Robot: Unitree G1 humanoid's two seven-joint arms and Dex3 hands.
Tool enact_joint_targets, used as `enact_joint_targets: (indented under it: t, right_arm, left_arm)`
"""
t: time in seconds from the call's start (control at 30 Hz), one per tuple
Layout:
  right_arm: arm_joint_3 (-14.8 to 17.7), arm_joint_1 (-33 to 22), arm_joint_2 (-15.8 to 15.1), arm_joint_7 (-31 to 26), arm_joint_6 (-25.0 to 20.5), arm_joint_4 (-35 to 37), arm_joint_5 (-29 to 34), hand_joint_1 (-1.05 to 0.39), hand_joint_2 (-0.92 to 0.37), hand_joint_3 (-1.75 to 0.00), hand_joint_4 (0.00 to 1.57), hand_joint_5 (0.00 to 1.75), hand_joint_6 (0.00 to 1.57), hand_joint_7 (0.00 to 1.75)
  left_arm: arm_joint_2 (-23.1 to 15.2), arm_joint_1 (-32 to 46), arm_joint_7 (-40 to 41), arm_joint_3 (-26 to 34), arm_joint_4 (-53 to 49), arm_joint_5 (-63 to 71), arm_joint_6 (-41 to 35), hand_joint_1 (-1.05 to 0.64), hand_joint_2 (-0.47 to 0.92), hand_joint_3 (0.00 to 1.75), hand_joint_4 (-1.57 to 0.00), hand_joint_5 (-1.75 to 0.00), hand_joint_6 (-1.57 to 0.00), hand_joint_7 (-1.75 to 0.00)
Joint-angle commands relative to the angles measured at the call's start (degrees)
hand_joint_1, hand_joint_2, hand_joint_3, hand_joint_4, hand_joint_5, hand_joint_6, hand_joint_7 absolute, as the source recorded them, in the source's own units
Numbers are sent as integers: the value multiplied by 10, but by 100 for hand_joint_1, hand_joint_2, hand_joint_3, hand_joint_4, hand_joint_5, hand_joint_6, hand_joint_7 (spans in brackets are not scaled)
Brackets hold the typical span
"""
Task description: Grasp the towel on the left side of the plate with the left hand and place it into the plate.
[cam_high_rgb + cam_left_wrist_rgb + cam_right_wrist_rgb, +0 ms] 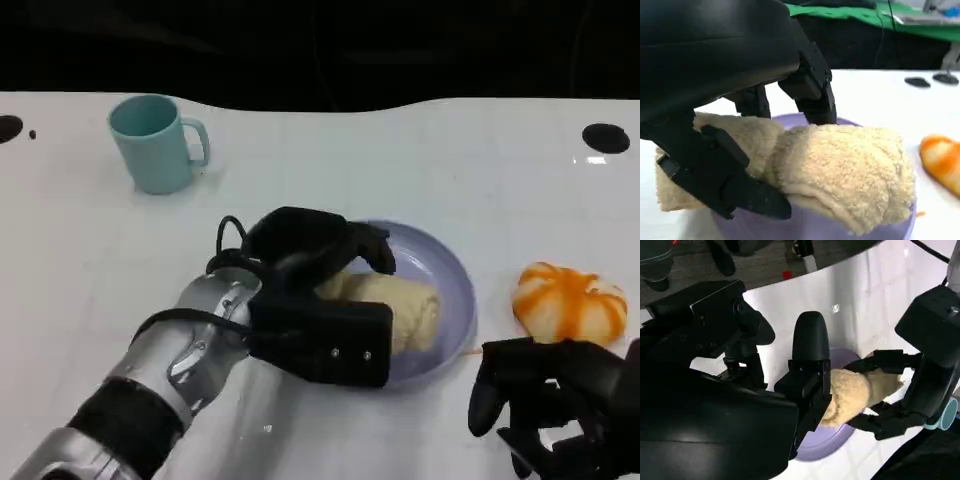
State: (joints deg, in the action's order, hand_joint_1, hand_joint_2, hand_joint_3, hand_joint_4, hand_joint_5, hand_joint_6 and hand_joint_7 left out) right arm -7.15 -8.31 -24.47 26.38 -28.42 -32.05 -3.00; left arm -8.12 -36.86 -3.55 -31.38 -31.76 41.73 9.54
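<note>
A beige rolled towel (405, 300) lies in the lilac plate (455, 275) at the table's middle. My left hand (305, 262) reaches over the plate's left rim and is opening around the towel. In the left wrist view the thumb (725, 175) lies along the front of the towel (845, 170) and the fingers (812, 92) stand behind it; one end of the roll overhangs the plate (815, 227) rim. The right wrist view shows the left hand (925, 365) with fingers on both sides of the towel (855, 390) above the plate (820, 442). My right hand (560, 400) rests at the lower right, fingers curled, holding nothing.
A teal mug (155, 140) stands at the back left. An orange-and-white striped soft object (570, 300) lies right of the plate, just ahead of my right hand. Black round marks (605, 137) sit at the table's far corners.
</note>
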Motion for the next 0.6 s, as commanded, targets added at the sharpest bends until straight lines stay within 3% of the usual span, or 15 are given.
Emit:
enact_joint_targets:
  t: [0.03, 0.23, 0.6]
  right_arm:
    - [9, -1, -8, 1, -2, -7, -5, 6, -61, -106, 69, 168, 67, 144]
    - [9, -1, -9, 2, 0, -5, -4, 7, -61, -105, 70, 168, 68, 144]
    - [11, 2, -12, 3, -4, -6, -5, 7, -61, -105, 69, 168, 67, 144]
  left_arm:
    - [-21, -7, -22, -10, 31, 24, -20, -56, 92, 7, -19, -34, -25, 0]
    - [-38, 8, -27, 2, 77, 26, -30, -73, 92, 9, -6, -28, -11, 0]
    - [-79, 75, -122, 83, 211, -77, -68, -71, 92, 13, -13, -38, -19, -4]
